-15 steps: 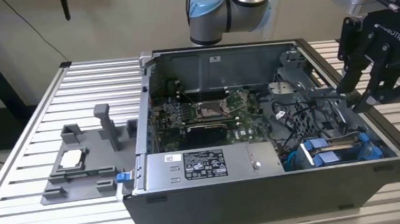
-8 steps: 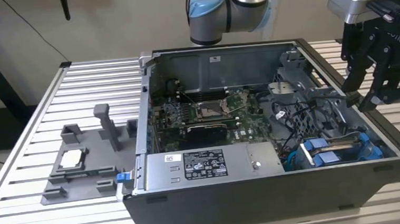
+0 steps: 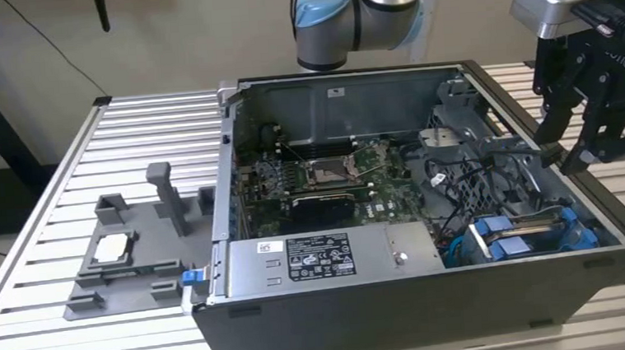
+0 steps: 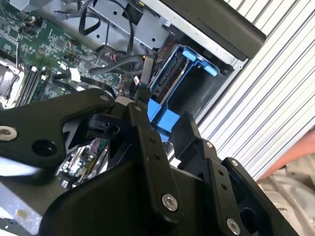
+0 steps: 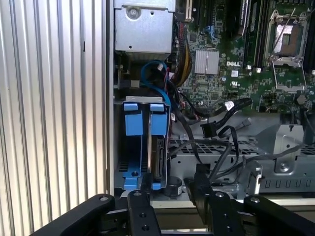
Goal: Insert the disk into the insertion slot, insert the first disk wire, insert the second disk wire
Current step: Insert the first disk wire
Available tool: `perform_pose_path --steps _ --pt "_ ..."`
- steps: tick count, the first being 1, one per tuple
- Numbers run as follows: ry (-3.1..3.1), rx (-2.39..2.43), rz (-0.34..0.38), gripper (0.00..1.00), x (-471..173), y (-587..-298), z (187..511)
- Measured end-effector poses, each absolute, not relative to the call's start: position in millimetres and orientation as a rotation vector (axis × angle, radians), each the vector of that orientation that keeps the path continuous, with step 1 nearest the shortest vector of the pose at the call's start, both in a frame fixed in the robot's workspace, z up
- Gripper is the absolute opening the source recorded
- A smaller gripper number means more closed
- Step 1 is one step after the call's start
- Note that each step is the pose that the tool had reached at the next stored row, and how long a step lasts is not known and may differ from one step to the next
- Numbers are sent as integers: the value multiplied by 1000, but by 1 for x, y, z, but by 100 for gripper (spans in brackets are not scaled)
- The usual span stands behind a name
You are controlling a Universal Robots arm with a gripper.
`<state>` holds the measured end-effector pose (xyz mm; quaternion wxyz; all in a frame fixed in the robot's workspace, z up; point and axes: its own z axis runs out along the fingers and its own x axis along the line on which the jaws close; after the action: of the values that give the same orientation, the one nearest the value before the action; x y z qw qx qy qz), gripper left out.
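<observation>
At the exterior view's left, a grey fixture [image 3: 165,272] lies on the slatted table [image 3: 144,129] with a small pale object [image 3: 114,248] resting in it. Just to its right stands the open computer case [image 3: 411,317]. Along the case's near side sits the labelled silver power-supply box [image 3: 318,259], and beyond it lies the green motherboard [image 3: 324,174].

Further right, black wires [image 3: 488,158] loop loosely across the case's interior. In the near right corner is the insertion slot [image 3: 526,234], a dark metal cage with blue plastic parts. The disk [image 5: 158,160] is seated in it on edge, framed by its blue carrier [image 5: 157,123], and its connector edge faces up, out of the case's open top. No wire is plugged into that edge in either wrist view.

At the far right the arm [image 3: 356,11] carries the gripper [image 3: 567,149] above the case's right wall, over the cage. The gripper's fingers stand apart with a clear gap between them, and nothing is pinched in that gap. In the second wrist view the blue carrier shows through the gap. A black wire connector [image 4: 146,69] lies just beyond one fingertip [image 4: 139,107], close to the disk's connector edge. Whether the fingertip touches the connector cannot be told.
</observation>
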<state>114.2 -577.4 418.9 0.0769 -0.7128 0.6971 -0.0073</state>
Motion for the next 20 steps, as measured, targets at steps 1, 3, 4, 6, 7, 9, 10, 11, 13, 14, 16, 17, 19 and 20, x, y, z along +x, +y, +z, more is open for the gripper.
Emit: perform_pose_path --steps 1,3,4,6,7,9,10,11,13,14,16,17,19,20 --pt "2083 -2131 -24 47 114 -577 419" --pt "2071 -2121 -33 47 114 -577 418" --pt "2067 -2117 -38 47 113 -577 417" --pt "2057 -2110 -51 47 113 -577 416" --pt "2053 -2106 -57 47 113 -577 416" --pt "2044 -2100 -67 47 112 -577 415" --pt "2041 -2097 -72 47 112 -577 415" --pt "2039 -2096 -75 47 112 -577 415" --pt "2039 -2096 -76 47 112 -577 415" --pt "2039 -2096 -76 47 112 -577 414" --pt "2039 -2095 -76 47 112 -577 414" --pt "2039 -2095 -76 47 112 -577 414" --pt "2039 -2095 -76 47 112 -577 414" --pt "2039 -2095 -76 47 112 -577 414"
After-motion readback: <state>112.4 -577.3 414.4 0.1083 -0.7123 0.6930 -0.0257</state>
